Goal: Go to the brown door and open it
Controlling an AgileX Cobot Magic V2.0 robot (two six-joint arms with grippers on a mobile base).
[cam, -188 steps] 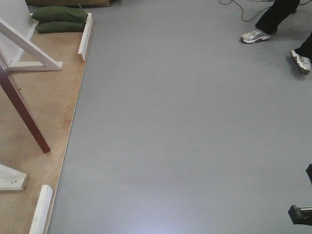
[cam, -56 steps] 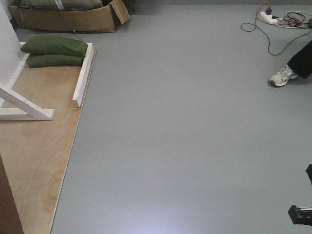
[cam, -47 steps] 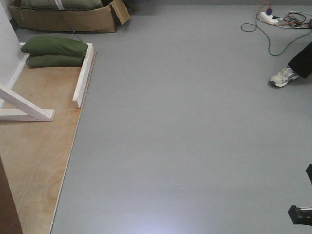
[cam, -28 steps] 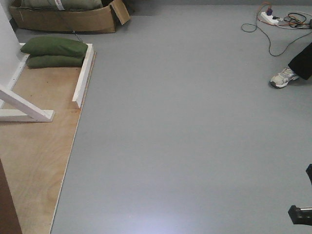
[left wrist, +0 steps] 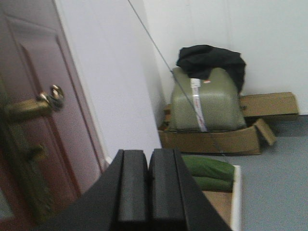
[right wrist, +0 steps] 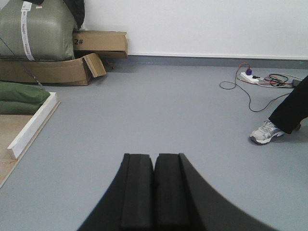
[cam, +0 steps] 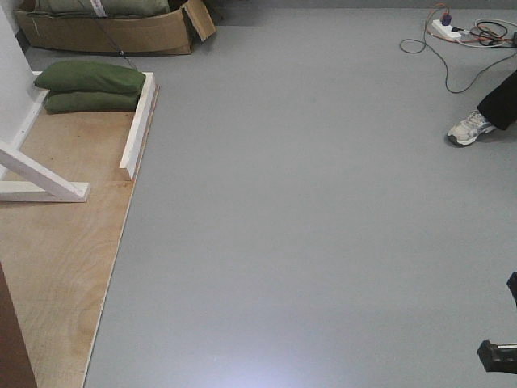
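Observation:
The brown door (left wrist: 33, 115) fills the left of the left wrist view, glossy reddish-brown with recessed panels and a brass knob (left wrist: 50, 96). It stands to the left of my left gripper (left wrist: 148, 159), and a gap separates the two. That gripper is shut with nothing between its pads. In the front view only a dark sliver of the door (cam: 12, 343) shows at the bottom left corner. My right gripper (right wrist: 154, 161) is shut and empty, pointing over the bare grey floor (right wrist: 159, 110).
A plywood platform (cam: 56, 242) with white braces (cam: 40, 178) and green sandbags (cam: 89, 85) lies to the left. Beyond it are cardboard boxes (cam: 113, 32) holding an olive bag (left wrist: 204, 103). A power strip with cables (cam: 452, 32) and a person's shoe (cam: 468, 129) are at the right.
Since 3.3 s ago the view has shifted. The sandbags slid down the frame, the cardboard box appeared, and the door moved to the bottom left corner. Over the last second almost nothing moved.

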